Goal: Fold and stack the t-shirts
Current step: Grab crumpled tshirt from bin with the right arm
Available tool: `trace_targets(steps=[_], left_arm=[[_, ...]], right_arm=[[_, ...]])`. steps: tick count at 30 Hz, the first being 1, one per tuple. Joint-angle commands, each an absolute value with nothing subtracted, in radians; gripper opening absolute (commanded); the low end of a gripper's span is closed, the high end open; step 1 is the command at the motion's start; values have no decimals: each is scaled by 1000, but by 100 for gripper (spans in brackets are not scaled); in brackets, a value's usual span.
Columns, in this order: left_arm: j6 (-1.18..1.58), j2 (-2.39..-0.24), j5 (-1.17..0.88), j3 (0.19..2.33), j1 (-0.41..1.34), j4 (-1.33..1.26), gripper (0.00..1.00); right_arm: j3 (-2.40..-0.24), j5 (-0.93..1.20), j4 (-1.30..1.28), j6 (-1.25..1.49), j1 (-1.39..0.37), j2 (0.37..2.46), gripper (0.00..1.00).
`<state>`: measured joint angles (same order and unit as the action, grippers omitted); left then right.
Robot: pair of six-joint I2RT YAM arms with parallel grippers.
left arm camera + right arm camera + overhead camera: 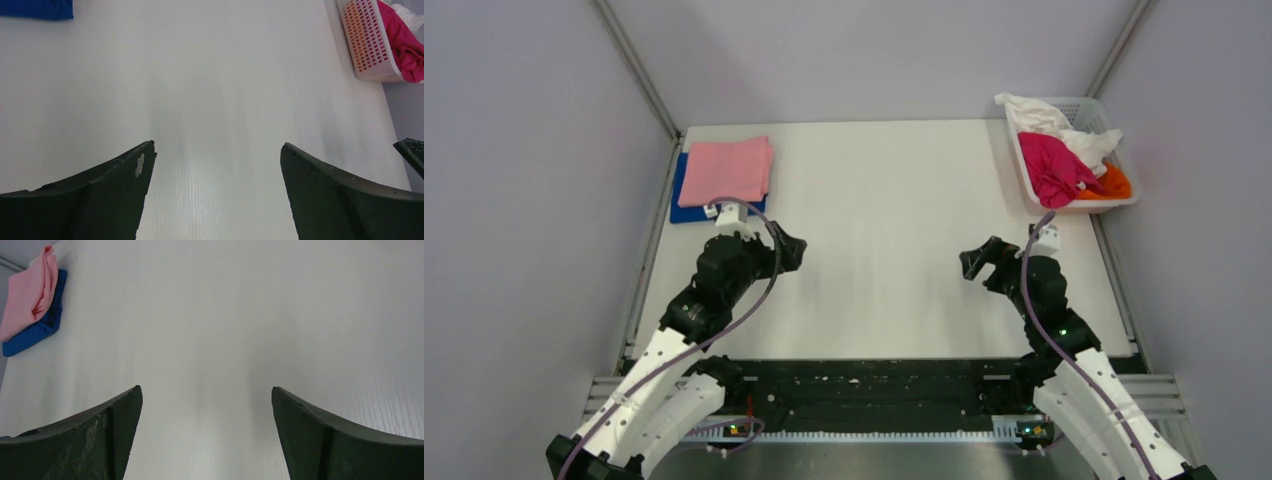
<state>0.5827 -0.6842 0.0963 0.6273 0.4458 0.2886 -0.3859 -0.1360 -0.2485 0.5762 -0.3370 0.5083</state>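
Note:
A folded light pink t-shirt (727,170) lies on a folded royal blue t-shirt (686,210) at the table's far left; both also show in the right wrist view (27,295) (35,332). The magenta-red t-shirt (1052,167), the white t-shirt (1064,130) and the orange t-shirt (1112,185) lie crumpled in the white slotted basket (1024,165) at the far right. My left gripper (791,247) is open and empty over bare table, below the folded stack. My right gripper (979,262) is open and empty over bare table, below the basket.
The white table (884,230) spreads between the two grippers. Grey walls close the left, right and back. A black rail (864,385) runs along the near edge by the arm bases. The basket (367,42) shows at the upper right of the left wrist view.

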Motion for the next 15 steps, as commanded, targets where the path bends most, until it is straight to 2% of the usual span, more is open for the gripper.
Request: trace_targets(steps=[1,7,15], left_arm=[[595,-701,94,633,444,250,99],[600,-727,94,634,444,230,99],[597,-774,87,659,444,186,99]], right_arm=[[-390,-151,-196,575,-334,504,99],[-411,-174,-116,575,-334,566,99],[-638,-229,-43,451,-300,831,99]])
